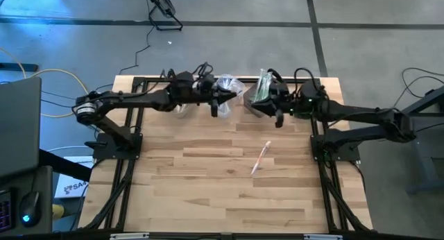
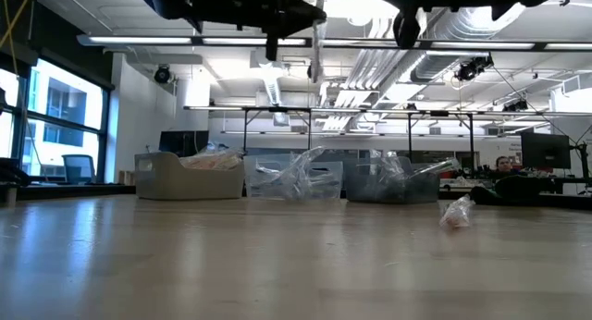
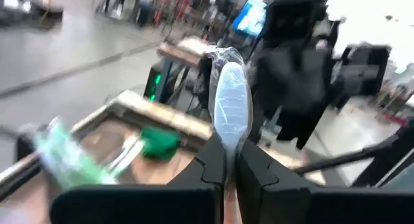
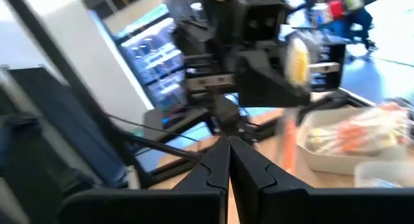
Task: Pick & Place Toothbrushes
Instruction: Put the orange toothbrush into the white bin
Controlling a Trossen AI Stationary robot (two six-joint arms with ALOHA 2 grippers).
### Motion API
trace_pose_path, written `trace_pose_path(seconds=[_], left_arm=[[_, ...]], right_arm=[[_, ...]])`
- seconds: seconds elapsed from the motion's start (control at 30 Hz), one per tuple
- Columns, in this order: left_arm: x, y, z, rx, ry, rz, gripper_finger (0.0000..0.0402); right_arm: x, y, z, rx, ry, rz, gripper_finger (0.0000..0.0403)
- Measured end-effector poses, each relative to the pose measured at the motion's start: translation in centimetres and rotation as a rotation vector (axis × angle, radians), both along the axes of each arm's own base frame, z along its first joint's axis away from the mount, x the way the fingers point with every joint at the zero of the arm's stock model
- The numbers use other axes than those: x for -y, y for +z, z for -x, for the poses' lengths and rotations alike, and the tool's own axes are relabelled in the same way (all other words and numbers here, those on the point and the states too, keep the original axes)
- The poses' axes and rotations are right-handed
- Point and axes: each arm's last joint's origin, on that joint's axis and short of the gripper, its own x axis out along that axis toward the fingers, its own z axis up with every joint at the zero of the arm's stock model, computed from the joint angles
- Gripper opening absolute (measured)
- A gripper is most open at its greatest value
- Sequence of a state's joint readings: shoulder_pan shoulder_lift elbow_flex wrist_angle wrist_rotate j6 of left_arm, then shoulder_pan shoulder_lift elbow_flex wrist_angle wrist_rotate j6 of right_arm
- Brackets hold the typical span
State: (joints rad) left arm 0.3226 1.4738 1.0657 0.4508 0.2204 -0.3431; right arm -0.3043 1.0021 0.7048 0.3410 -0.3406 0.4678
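Observation:
My left gripper is shut on one of the toothbrushes, bluish-white in a clear wrapper. It is high above the table's far middle. My right gripper is shut with nothing between its fingers. It hovers to the right of the left one. Another wrapped toothbrush, white and orange, lies flat on the wooden table right of the middle, and it also shows in the low view. My left gripper pinches the wrapped toothbrush between its two fingertips. The wrapped rounded end stands out past the fingertips. The toothbrush is lifted clear, well above the table. The fingers hide the part they are on.
Three bins stand in a row along the table's far edge: a beige one and two clear ones with wrappers in them. A small green object lies by a bin. The near half of the table is bare wood.

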Motion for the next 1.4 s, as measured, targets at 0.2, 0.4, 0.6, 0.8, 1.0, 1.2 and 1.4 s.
trace_pose_path(seconds=[0.2,0.4,0.6,0.8,1.0,1.2,1.4], left_arm=[[-1.3,1.2,4.0,-0.184,0.176,-0.027,0.0006],[-1.9,2.0,8.6,-0.387,0.476,-0.064,0.0006],[-2.7,0.9,10.8,-0.611,0.709,-0.087,0.0006],[-3.9,-1.1,10.3,-0.755,0.743,-0.093,0.0006],[-5.3,-3.4,9.2,-0.871,0.736,-0.089,0.0006],[-5.9,-5.5,7.9,-0.953,0.701,-0.086,0.0006],[-6.6,-7.3,7.1,-1.003,0.741,-0.040,0.0006]], right_arm=[[0.1,0.6,1.5,-0.007,0.021,-0.006,0.0002],[0.4,0.1,1.8,-0.071,-0.068,-0.022,0.0003],[0.7,-0.5,1.5,-0.108,-0.123,-0.006,0.0003],[0.7,-0.5,1.5,-0.109,-0.136,0.019,0.0003],[0.6,-0.5,1.4,-0.115,-0.132,0.017,0.0003],[0.6,-0.7,1.5,-0.130,-0.130,0.012,0.0003],[0.6,-0.9,1.5,-0.148,-0.129,0.000,0.0002]])
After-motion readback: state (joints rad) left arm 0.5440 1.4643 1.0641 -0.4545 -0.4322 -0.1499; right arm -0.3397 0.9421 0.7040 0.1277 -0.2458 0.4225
